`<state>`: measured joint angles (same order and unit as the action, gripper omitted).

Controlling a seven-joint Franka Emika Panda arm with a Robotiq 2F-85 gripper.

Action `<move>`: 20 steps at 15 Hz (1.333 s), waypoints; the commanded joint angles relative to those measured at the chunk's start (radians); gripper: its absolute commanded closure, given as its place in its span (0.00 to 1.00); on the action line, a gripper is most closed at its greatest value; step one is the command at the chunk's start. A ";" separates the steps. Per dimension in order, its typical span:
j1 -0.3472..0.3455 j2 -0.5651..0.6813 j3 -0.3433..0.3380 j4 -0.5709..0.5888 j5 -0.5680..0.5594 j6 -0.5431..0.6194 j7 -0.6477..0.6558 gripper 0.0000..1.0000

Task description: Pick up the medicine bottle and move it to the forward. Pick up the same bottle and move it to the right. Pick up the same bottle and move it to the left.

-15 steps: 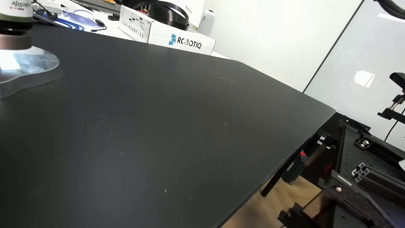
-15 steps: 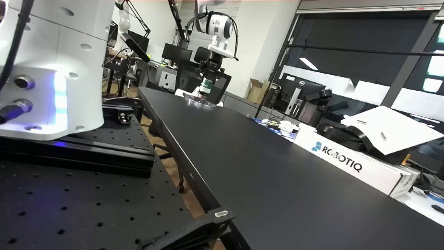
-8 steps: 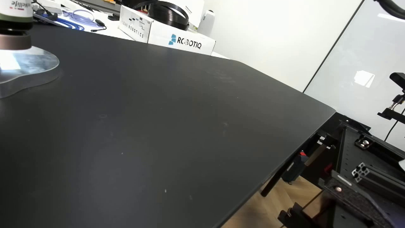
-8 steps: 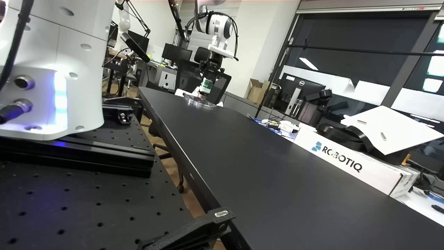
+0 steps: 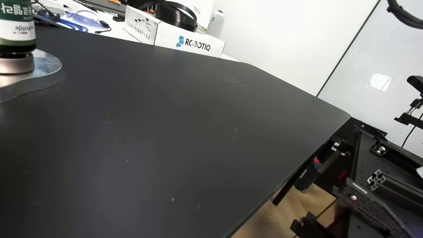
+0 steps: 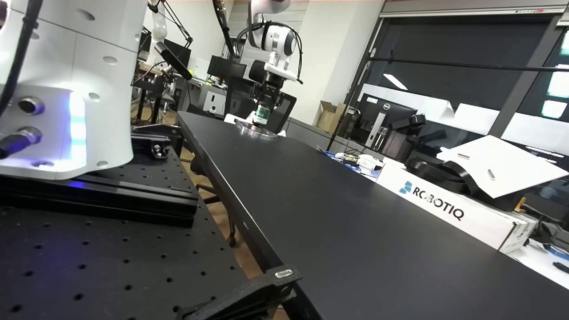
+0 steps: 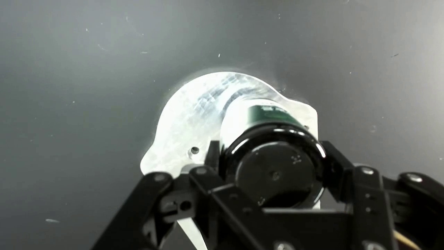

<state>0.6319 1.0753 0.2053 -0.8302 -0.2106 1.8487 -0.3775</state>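
The medicine bottle (image 5: 16, 31), dark with a green and white label, is upside down at the left edge of an exterior view. Its light cap (image 5: 16, 64) points down and appears to meet the thick shiny plate (image 5: 39, 81); exact contact is hard to tell. In the wrist view, the black base of the bottle (image 7: 277, 170) faces me, with my gripper (image 7: 272, 152) shut on it, one finger pressing each side. Far along the table in an exterior view, my gripper (image 6: 266, 101) hangs above the plate with the bottle (image 6: 262, 114) below its fingers.
The dark table (image 6: 329, 213) carries the plate near its far end. A white Robotiq box (image 5: 190, 43) stands beyond the table edge, with blue cables (image 5: 86, 19) near it. The robot's base (image 6: 71, 98) stands on a perforated black bench (image 6: 111, 258).
The gripper and bottle have come down toward the plate over the last half second. More of the bottle's label now shows. Before that, they held still.
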 commanded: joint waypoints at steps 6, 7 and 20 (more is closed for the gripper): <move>0.006 0.022 0.003 0.026 0.002 -0.017 -0.007 0.07; 0.010 0.012 0.000 0.031 0.000 -0.031 0.002 0.07; 0.041 -0.087 0.011 0.045 -0.002 -0.100 -0.025 0.00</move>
<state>0.6733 0.9878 0.2163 -0.7855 -0.2122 1.7490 -0.4028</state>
